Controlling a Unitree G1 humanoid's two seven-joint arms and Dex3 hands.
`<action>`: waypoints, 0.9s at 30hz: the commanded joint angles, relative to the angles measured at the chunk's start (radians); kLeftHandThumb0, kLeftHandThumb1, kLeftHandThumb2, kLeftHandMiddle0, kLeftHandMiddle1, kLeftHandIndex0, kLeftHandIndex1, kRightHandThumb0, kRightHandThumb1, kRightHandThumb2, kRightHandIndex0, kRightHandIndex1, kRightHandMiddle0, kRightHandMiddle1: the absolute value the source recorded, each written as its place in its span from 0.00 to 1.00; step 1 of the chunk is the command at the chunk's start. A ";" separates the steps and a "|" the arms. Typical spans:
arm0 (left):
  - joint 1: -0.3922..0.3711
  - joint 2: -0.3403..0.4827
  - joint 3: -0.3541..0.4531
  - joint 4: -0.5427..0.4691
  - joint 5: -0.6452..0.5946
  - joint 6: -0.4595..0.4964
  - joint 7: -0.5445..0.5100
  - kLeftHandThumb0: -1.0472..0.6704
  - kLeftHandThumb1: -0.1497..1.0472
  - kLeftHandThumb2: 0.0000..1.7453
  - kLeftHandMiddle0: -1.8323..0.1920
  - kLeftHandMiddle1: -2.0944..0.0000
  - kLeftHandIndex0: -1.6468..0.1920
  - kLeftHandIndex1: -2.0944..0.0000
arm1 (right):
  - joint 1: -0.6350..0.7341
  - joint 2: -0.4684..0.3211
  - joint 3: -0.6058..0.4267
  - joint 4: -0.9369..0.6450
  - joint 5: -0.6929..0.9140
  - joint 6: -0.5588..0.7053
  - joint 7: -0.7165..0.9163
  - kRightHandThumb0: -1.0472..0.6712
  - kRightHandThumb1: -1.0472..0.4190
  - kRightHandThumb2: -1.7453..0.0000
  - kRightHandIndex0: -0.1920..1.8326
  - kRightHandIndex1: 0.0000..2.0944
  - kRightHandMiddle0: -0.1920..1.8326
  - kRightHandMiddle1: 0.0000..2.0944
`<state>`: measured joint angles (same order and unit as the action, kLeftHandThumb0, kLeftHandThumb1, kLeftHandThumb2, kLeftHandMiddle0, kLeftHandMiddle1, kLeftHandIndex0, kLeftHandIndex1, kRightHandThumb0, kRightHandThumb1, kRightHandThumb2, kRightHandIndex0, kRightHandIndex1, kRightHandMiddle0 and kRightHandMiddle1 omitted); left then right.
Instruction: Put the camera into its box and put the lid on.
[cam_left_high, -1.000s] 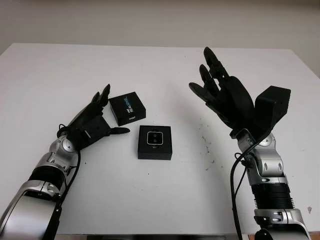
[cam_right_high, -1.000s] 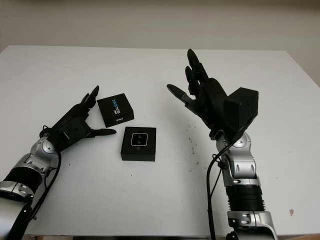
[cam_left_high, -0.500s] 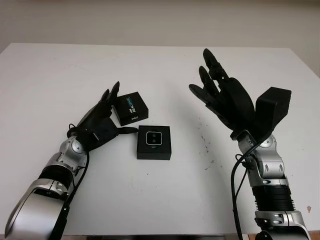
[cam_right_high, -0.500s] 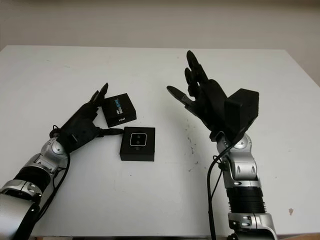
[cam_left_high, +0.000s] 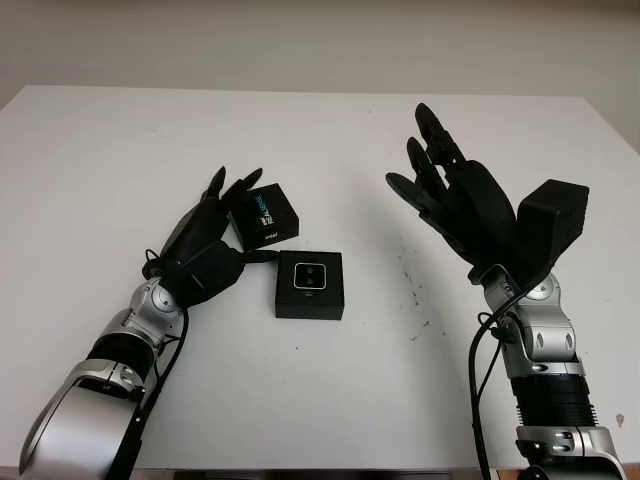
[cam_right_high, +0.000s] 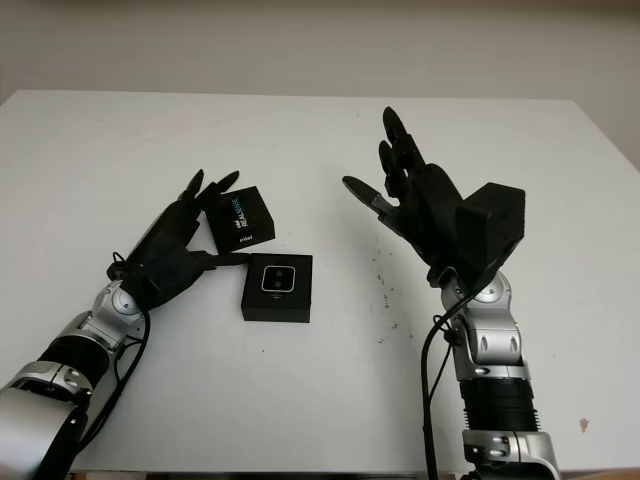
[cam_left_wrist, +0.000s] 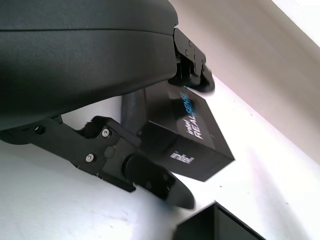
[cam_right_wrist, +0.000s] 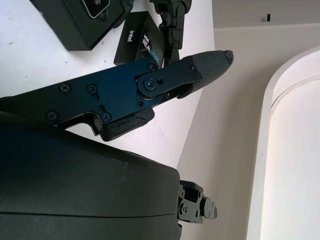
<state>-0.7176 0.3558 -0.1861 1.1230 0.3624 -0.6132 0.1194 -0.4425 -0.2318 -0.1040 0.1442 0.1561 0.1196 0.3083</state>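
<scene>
Reaching around the lid without grasping it, the left hand risks nudging it into the near box holding the camera, while the right hand hovers open.

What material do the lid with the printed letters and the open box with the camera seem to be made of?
Lid: probably matte black cardboard, judging by its sharp folded edges and the white and blue print on its top. Box: also matte black, likely cardboard; the camera seated in it looks like metal or plastic with a pale rim, but the pictures leave this open.
</scene>
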 joint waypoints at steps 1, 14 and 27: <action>-0.018 0.005 0.010 0.007 -0.008 -0.018 -0.006 0.52 0.87 0.03 0.65 0.66 0.67 0.68 | 0.003 -0.017 -0.004 -0.021 -0.001 0.012 -0.001 0.17 0.03 0.97 0.04 0.03 0.05 0.03; -0.029 0.028 0.000 0.013 0.000 0.039 -0.090 0.55 0.94 0.03 0.67 0.42 0.68 0.43 | -0.003 -0.022 -0.010 -0.022 0.010 0.035 0.000 0.18 0.02 0.97 0.05 0.03 0.06 0.03; -0.011 0.051 0.047 -0.049 -0.047 0.125 -0.097 0.56 0.94 0.03 0.69 0.43 0.70 0.46 | 0.007 -0.006 0.002 -0.026 0.000 0.032 -0.007 0.18 0.02 0.97 0.06 0.03 0.07 0.03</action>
<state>-0.7503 0.3868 -0.1589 1.0780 0.3311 -0.5047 0.0307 -0.4400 -0.2404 -0.1028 0.1372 0.1524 0.1553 0.3038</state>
